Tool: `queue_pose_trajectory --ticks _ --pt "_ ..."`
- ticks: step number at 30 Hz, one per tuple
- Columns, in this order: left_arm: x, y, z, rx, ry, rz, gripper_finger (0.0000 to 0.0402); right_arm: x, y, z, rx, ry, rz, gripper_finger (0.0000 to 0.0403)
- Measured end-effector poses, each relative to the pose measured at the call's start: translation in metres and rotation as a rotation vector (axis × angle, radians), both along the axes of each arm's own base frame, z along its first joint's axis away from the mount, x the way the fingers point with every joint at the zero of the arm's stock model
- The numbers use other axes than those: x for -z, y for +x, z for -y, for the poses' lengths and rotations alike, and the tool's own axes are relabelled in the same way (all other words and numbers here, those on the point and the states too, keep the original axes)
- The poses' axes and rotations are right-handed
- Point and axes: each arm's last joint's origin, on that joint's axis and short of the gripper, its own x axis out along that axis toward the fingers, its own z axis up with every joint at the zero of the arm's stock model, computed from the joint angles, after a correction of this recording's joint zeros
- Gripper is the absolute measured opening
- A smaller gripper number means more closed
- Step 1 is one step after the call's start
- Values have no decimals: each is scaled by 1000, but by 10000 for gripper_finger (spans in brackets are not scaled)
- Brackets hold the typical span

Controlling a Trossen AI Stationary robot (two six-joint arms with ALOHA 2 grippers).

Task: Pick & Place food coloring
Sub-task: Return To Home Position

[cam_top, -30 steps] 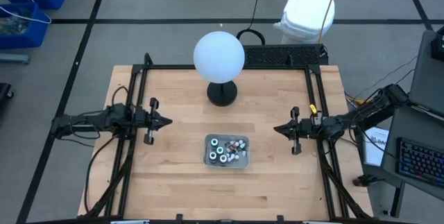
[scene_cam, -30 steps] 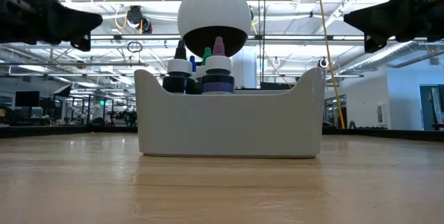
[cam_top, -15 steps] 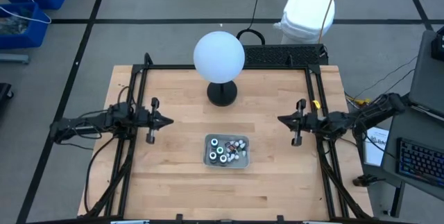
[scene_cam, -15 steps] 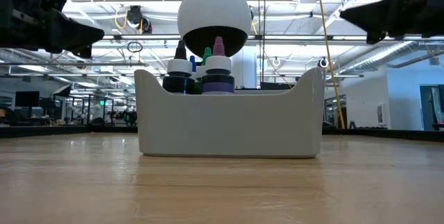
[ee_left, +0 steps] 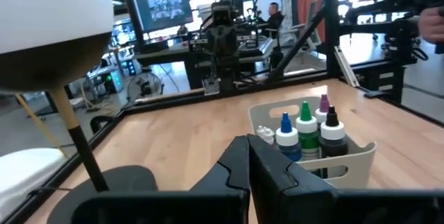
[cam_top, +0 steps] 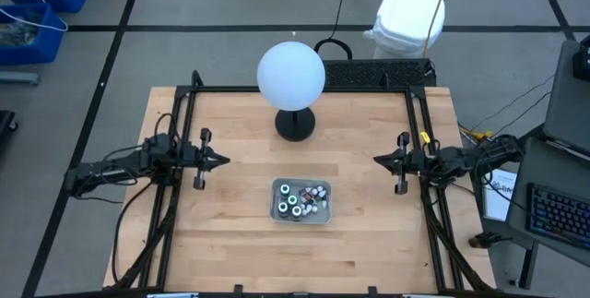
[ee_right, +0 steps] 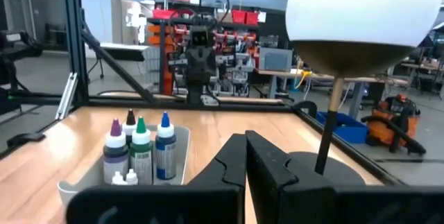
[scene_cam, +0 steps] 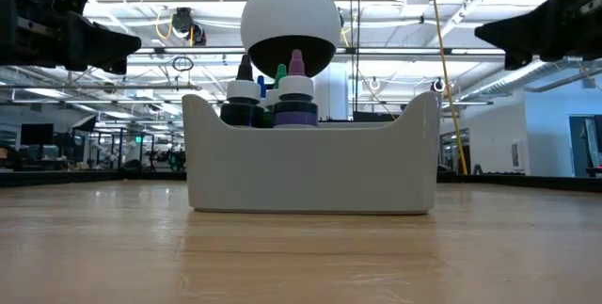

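While both arms hang level over the table's sides, we find the bottles [cam_top: 301, 199] sitting together in the grey tray [cam_top: 274, 208], near the middle of the table [cam_top: 230, 243] and in front of the globe [cam_top: 290, 74]. Our left gripper [cam_top: 222, 160] points inward, well apart from the tray, its fingers pressed together on nothing. Our right gripper [cam_top: 377, 160] mirrors it on the other side, likewise closed and empty. Through the wrist views we make out blue, green, purple and black caps.
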Motion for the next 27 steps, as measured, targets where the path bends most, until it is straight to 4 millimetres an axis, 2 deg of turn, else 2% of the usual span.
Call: queue_pose_trajectory --ticks 16,22,27 --pt "10 7 -1 70 -20 -103 2 5 0 1 22 89 -11 0" --pt "14 10 -1 70 -30 -150 2 4 0 1 25 61 -13 0" --pt "17 11 -2 38 -88 -190 18 4 0 1 25 59 -11 0"
